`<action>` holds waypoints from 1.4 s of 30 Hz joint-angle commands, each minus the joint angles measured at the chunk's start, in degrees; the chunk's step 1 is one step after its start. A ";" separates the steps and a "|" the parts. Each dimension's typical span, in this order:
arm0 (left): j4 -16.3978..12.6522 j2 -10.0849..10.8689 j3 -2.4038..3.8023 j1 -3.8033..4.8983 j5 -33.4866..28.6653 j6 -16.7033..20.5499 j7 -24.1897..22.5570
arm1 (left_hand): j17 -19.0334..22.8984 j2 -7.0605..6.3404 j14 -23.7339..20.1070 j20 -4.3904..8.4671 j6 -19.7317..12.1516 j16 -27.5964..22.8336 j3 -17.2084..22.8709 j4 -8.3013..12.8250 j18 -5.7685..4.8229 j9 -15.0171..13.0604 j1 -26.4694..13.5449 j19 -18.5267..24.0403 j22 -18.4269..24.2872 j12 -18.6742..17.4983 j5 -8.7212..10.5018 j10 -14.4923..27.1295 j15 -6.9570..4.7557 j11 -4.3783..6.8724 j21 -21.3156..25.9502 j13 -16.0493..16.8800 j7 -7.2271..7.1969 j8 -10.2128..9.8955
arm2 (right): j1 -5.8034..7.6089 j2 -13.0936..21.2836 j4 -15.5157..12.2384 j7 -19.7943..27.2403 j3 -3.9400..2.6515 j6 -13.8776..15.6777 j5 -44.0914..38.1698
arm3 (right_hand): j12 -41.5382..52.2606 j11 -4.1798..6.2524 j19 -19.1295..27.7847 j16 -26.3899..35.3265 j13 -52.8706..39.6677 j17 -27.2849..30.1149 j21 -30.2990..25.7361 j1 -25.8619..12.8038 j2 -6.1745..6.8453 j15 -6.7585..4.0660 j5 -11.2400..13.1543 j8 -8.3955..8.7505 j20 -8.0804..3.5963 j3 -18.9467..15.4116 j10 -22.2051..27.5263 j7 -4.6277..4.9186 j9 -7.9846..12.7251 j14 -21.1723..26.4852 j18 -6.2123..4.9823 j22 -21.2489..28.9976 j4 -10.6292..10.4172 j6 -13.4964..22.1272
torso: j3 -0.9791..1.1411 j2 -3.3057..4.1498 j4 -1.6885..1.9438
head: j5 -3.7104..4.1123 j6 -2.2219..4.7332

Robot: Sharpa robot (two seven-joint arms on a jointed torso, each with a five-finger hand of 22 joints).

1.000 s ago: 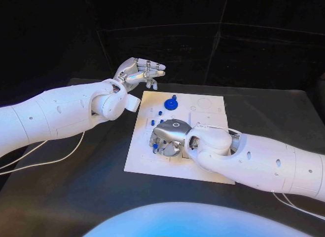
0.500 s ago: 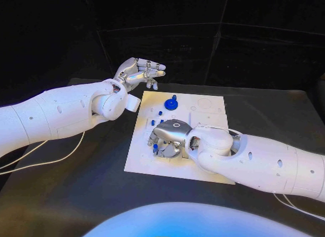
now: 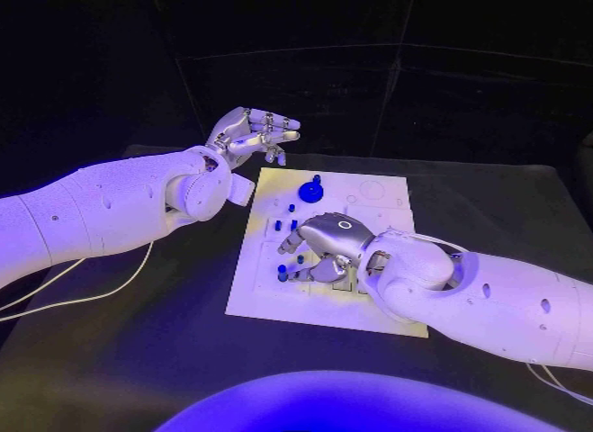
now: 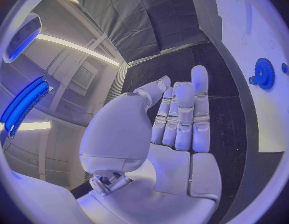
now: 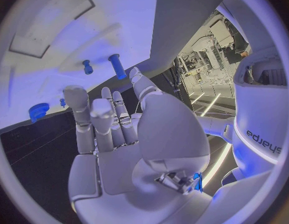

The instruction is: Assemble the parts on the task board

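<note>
From above, the right robot hand [image 3: 325, 245] hovers low over the board [image 3: 374, 310] on the counter [image 3: 140, 360], fingers curled near small blue pegs [image 3: 284, 269], having just let go of one. The left robot hand [image 3: 254, 130] waits past the board's far edge.

At the left wrist, its fingers [image 4: 181, 117] lie straight, holding nothing; the gear [image 4: 264, 73] sits on the board.

At the right wrist, the fingers [image 5: 97, 119] draw away from a peg [image 5: 117, 66], nothing held.

Two thick arms in smooth white shells, rounded and bulbous toward the wrists, each dotted with small dark screw recesses. The left arm [image 3: 102, 211] ends in a domed white wrist joint; the right arm [image 3: 504, 301] swells into a similar ball. Each carries a silver, metallic hand: the left hand [image 3: 254, 132] and the right hand [image 3: 325, 243] have segmented fingers with paler, rounded tips (ribbed bands show along them). Thin white cables [image 3: 63, 297] trail from the left arm.
</note>
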State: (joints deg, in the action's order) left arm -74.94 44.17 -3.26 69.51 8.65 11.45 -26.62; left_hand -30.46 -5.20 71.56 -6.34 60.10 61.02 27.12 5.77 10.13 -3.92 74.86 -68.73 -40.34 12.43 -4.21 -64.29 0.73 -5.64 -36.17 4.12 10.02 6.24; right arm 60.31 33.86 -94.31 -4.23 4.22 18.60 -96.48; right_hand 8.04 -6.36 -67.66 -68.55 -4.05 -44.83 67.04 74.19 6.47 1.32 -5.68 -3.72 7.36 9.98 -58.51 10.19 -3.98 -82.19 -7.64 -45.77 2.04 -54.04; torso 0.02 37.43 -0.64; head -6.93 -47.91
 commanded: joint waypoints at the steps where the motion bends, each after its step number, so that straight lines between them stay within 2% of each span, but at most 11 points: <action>1: -0.06 0.14 0.04 0.09 -0.21 -0.64 -0.06 | 0.05 0.29 -0.35 -0.10 -0.09 -0.26 -0.32 0.12 0.37 0.05 0.05 0.36 0.04 0.20 0.01 0.27 0.05 -0.20 0.20 -0.06 0.14 0.29 | 0.48 3.51 -2.63 2.43 -1.09 7.31 8.45 | 1.63 0.21 -0.58 0.06 -0.21 -0.42 0.32 0.38 -0.43 -0.25 -0.54 -0.47 -0.22 -1.02 -2.27 -0.18 -0.14 -0.22 -0.71 -0.86 -0.41 -1.28 | -0.14 -0.12 -0.03 | 0.42 0.27; 5: -0.06 0.29 0.03 0.08 -0.21 -0.62 -0.06 | 0.05 0.29 -0.35 -0.10 -0.09 -0.26 -0.32 0.12 0.37 0.05 0.05 0.36 0.04 0.20 0.01 0.27 0.05 -0.20 0.20 -0.06 0.14 0.29 | 1.69 8.70 -5.25 1.48 -2.10 7.51 17.16 | 4.50 1.03 -2.64 -1.98 -0.83 -4.10 2.19 -0.31 -1.15 -0.86 -1.02 -1.37 -0.66 -2.18 -7.30 -0.52 -0.46 -1.38 -0.17 -3.92 -1.48 -3.83 | -0.14 -0.16 -0.14 | 1.44 0.78; 9: -0.07 0.44 -0.01 0.08 -0.22 -0.57 -0.05 | 0.06 0.29 -0.36 -0.10 -0.10 -0.26 -0.33 0.12 0.37 0.05 0.05 0.36 0.04 0.20 0.01 0.28 0.05 -0.20 0.20 -0.06 0.14 0.29 | 2.88 14.82 -7.28 -2.29 -2.54 5.88 24.12 | 8.46 2.47 -6.61 -6.14 -2.84 -11.10 6.37 -2.19 -0.55 -2.02 -3.03 -1.35 -1.73 -4.42 -13.72 -1.56 -0.26 -3.15 1.09 -10.82 -3.14 -3.30 | -0.22 -0.22 -0.38 | 3.42 1.40; 13: -0.16 0.52 -0.05 0.07 -0.22 -0.51 -0.06 | 0.08 0.29 -0.36 -0.10 -0.10 -0.27 -0.34 0.12 0.37 0.05 0.05 0.36 0.05 0.21 0.01 0.29 0.05 -0.20 0.22 -0.06 0.14 0.29 | 3.34 19.86 -8.37 -7.41 -2.66 2.93 27.17 | 16.11 4.24 -9.67 -8.45 -8.48 -14.29 10.03 -5.99 -0.39 -3.53 -7.13 -3.95 -3.22 -8.93 -19.58 -3.20 -0.87 -3.58 2.22 -16.91 -7.35 -3.98 | -0.41 -0.27 -0.82 | 4.44 1.59; 14: -0.17 0.50 -0.07 0.07 -0.22 -0.53 -0.07 | 0.08 0.29 -0.36 -0.10 -0.10 -0.27 -0.34 0.12 0.37 0.05 0.05 0.36 0.05 0.21 0.01 0.29 0.05 -0.20 0.22 -0.06 0.14 0.29 | 3.39 21.05 -8.54 -8.79 -2.65 1.49 27.65 | 22.79 4.76 -10.84 -9.11 -14.70 -15.23 11.42 -6.51 -0.73 -4.01 -7.24 -4.98 -3.69 -10.03 -21.92 -3.73 -1.15 -3.75 2.68 -19.46 -8.50 -4.20 | -0.43 -0.28 -0.95 | 4.74 1.72; 15: -0.21 0.50 -0.08 0.06 -0.22 -0.53 -0.07 | 0.08 0.29 -0.36 -0.10 -0.10 -0.27 -0.34 0.12 0.37 0.05 0.05 0.36 0.05 0.21 0.01 0.29 0.05 -0.20 0.22 -0.06 0.14 0.29 | 3.40 21.74 -8.67 -9.68 -2.62 0.55 27.71 | 36.79 5.20 -11.49 -10.03 -30.22 -16.89 12.28 -6.36 -1.03 -4.42 -7.06 -6.13 -4.09 -10.83 -24.33 -4.15 -1.50 -3.98 2.96 -20.97 -9.17 -4.56 | -0.42 -0.29 -1.02 | 4.91 1.88; 17: -0.30 0.52 -0.10 0.04 -0.22 -0.55 -0.07 | 0.08 0.29 -0.36 -0.10 -0.10 -0.27 -0.34 0.12 0.37 0.05 0.05 0.36 0.05 0.21 0.01 0.29 0.05 -0.20 0.22 -0.06 0.14 0.29 | 3.21 22.95 -9.11 -11.48 -2.57 -0.84 26.77 | 53.49 6.02 -12.60 -12.83 -49.03 -22.42 13.92 -5.58 -1.56 -4.59 -7.06 -8.85 -4.68 -12.92 -24.43 -4.15 -2.27 -4.63 3.52 -23.89 -10.61 -4.14 | -0.37 -0.22 -1.31 | 5.07 1.89; 21: -0.42 0.53 -0.17 -0.01 -0.22 -0.61 -0.05 | 0.08 0.29 -0.36 -0.10 -0.10 -0.27 -0.34 0.12 0.37 0.05 0.05 0.36 0.05 0.21 0.01 0.29 0.05 -0.20 0.22 -0.06 0.14 0.29 | 2.43 24.59 -10.29 -15.50 -2.50 -1.88 22.16 | 63.07 5.65 -12.87 -14.14 -60.46 -24.94 14.68 -5.63 -2.54 -4.49 -7.41 -12.59 -4.42 -15.84 -23.51 -4.53 -3.26 -4.68 3.69 -25.19 -13.76 -2.76 | -0.27 -0.27 -1.56 | 5.30 2.00; 26: -0.55 0.64 -0.25 -0.06 -0.22 -0.66 -0.04 | 0.08 0.29 -0.36 -0.10 -0.10 -0.27 -0.34 0.12 0.37 0.05 0.05 0.36 0.05 0.21 0.01 0.29 0.05 -0.20 0.22 -0.06 0.14 0.29 | 1.30 25.45 -11.27 -20.91 -2.39 -2.43 17.22 | 67.45 5.71 -13.41 -15.15 -66.39 -27.12 15.38 -5.74 -2.05 -4.54 -7.95 -16.69 -4.40 -18.70 -23.79 -4.74 -4.38 -4.90 3.93 -26.57 -18.38 -1.32 | -0.46 -0.22 -1.27 | 6.00 1.99; 34: -0.56 0.74 -0.30 -0.12 -0.22 -0.73 -0.05 | 0.08 0.29 -0.36 -0.10 -0.10 -0.27 -0.34 0.12 0.37 0.05 0.05 0.36 0.05 0.21 0.01 0.29 0.05 -0.20 0.22 -0.06 0.14 0.29 | 0.06 24.54 -11.53 -23.97 -1.91 -3.39 14.27 | 68.41 5.55 -13.61 -15.68 -68.05 -28.43 15.62 -8.00 -1.71 -4.52 -7.84 -18.56 -4.29 -19.96 -23.93 -4.73 -4.82 -5.05 4.04 -27.10 -18.87 -0.15 | -0.31 -0.17 -1.31 | 5.99 1.78; 42: -0.56 0.79 -0.32 -0.16 -0.22 -0.78 -0.03 | 0.16 0.32 -0.39 -0.11 -0.07 -0.30 -0.42 0.07 0.37 0.04 -0.01 0.35 0.09 0.26 0.03 0.28 0.06 -0.21 0.26 -0.05 0.14 0.32 | -1.49 22.91 -10.68 -25.89 -1.31 -5.51 12.88 | 68.20 5.51 -13.57 -15.70 -67.97 -28.48 15.60 -8.60 -1.39 -4.48 -7.62 -19.24 -4.24 -20.14 -23.71 -4.70 -4.96 -5.02 4.03 -27.08 -18.91 0.30 | -0.44 -0.19 -1.24 | 6.07 1.50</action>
State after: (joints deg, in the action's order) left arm -75.39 44.94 -3.63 69.27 8.64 11.29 -26.43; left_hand -30.35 -5.20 71.56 -6.34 60.10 61.02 27.13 5.77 10.12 -3.92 74.86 -68.73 -40.30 12.42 -4.21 -64.29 0.73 -5.63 -36.17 4.12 10.02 6.24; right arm 58.92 56.93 -105.10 -27.65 2.92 15.25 -81.53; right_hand 76.15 -0.62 -80.90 -84.19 -72.14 -73.35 82.31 66.25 5.05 -3.01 -13.47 -22.77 3.17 -9.79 -82.38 5.45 -8.88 -84.03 -4.42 -72.86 -16.84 -54.13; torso -0.41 37.24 -1.91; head -0.86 -46.33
